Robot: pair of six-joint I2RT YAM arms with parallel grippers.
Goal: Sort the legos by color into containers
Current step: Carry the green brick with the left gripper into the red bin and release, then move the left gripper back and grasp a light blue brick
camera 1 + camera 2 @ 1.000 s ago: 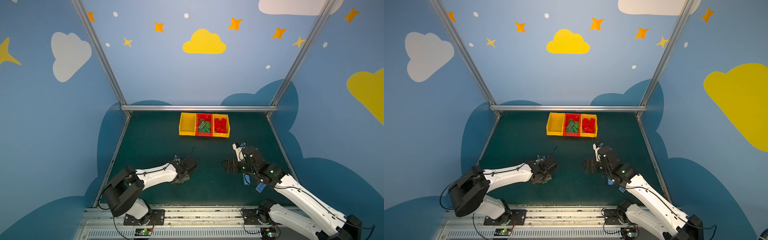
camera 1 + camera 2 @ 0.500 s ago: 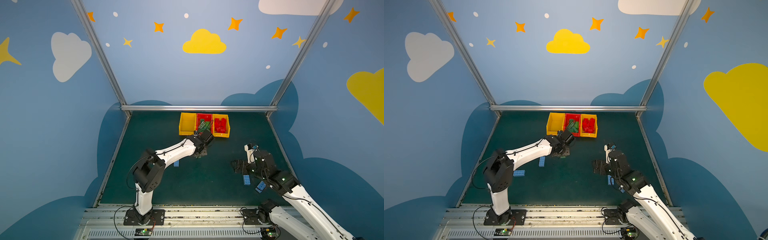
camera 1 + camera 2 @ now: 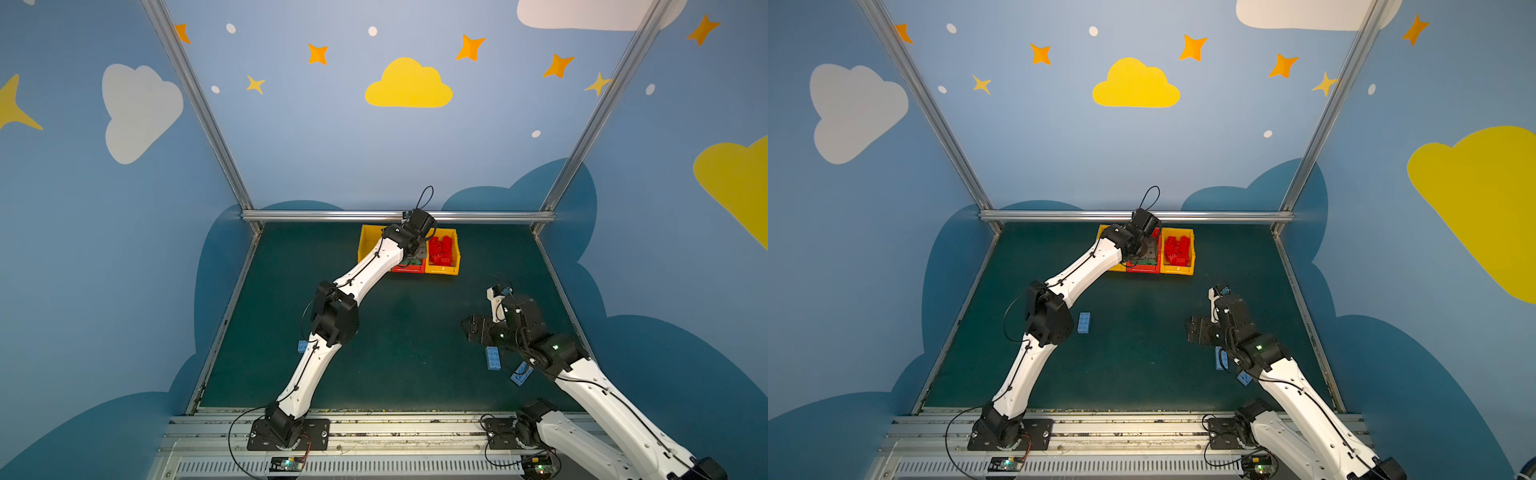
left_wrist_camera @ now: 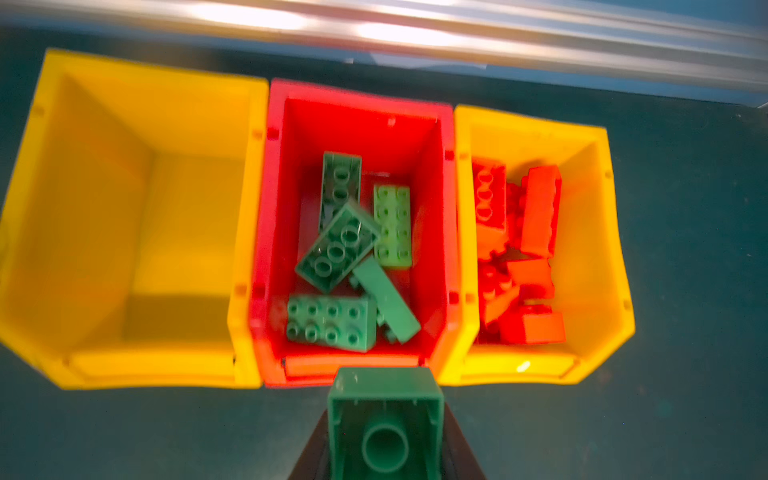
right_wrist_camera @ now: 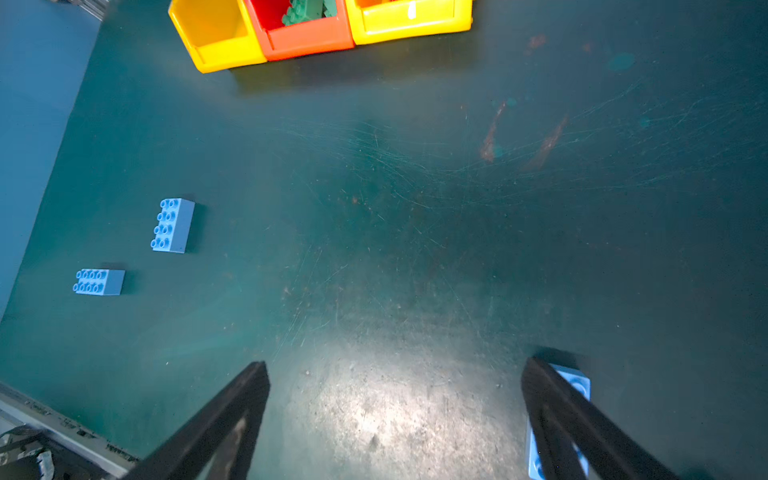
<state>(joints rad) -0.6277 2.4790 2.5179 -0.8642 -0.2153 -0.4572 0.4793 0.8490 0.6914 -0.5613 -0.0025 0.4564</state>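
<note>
The left tool point(image 4: 384, 457), clenched on a green brick point(image 4: 384, 399), hangs at the near lip of the red bin point(image 4: 357, 93), tabletop point(image 3: 415, 353) 12 o'clock; best to centre over the green pile point(image 4: 338, 249), stay low, then release so nothing bounces out.

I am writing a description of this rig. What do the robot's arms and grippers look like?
The left arm and right arm have white shells, black joints and black bases, with thin black cables alongside. The right gripper has black, flat, tapering fingers.

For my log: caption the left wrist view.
Green brick gripped in jaws at the red bin holding green bricks.
</note>
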